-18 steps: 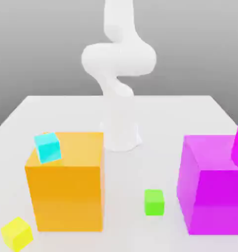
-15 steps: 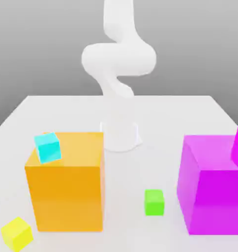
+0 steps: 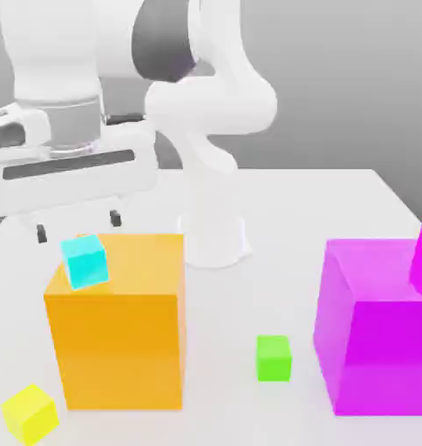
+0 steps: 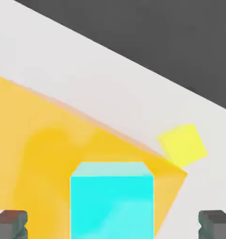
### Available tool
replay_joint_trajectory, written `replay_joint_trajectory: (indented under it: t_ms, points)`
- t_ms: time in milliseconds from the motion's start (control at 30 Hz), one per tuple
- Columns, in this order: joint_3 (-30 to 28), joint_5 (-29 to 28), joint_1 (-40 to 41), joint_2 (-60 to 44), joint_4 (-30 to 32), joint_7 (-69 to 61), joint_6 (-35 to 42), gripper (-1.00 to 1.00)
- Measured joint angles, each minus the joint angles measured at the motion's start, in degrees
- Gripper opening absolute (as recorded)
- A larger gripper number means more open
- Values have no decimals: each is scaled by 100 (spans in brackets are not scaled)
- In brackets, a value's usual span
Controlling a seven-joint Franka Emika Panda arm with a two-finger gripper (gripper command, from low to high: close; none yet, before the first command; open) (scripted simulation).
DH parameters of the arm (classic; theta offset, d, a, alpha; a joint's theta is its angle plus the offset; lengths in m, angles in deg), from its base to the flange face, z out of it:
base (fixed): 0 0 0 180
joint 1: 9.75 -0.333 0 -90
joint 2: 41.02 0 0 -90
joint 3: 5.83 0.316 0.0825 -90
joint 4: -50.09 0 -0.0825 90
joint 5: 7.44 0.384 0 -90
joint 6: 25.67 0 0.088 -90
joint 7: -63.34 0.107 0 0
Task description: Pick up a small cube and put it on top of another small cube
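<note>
A: Where is the hand [image 3: 78,223] now?

B: It has just come in; a moment ago it was not there; now it hangs over the orange block [image 3: 119,322], right above the cyan cube [image 3: 84,260]; its fingers [image 4: 10,223] are wide apart and hold nothing.

A: What is under it?

B: The cyan cube sits on top of the orange block, between the two fingers; the yellow cube [image 3: 30,413] is down on the tabletop [image 3: 336,200], near the block's corner.

A: And the green cube [image 3: 273,357]?

B: It has not moved; it lies on the tabletop between the orange block and the magenta block [image 3: 376,327], well apart from the hand.

A: So what does that mean?

B: I think the hand is lined up to grab the cyan cube, not the green one; nothing is grabbed yet.
</note>
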Motion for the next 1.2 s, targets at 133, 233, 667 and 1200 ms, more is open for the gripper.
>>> replay_joint_trajectory:
  t_ms: [133, 233, 667, 1200]
  points:
    - [0, 24, 0, 0, 0, -16, 8, -100]
    - [2, 33, 5, -18, 11, -29, -13, -100]
    - [674, 108, -1188, 457, -480, -1986, 967, -100]
    - [1602, 525, -3224, -78, -347, -5514, 348, -100]
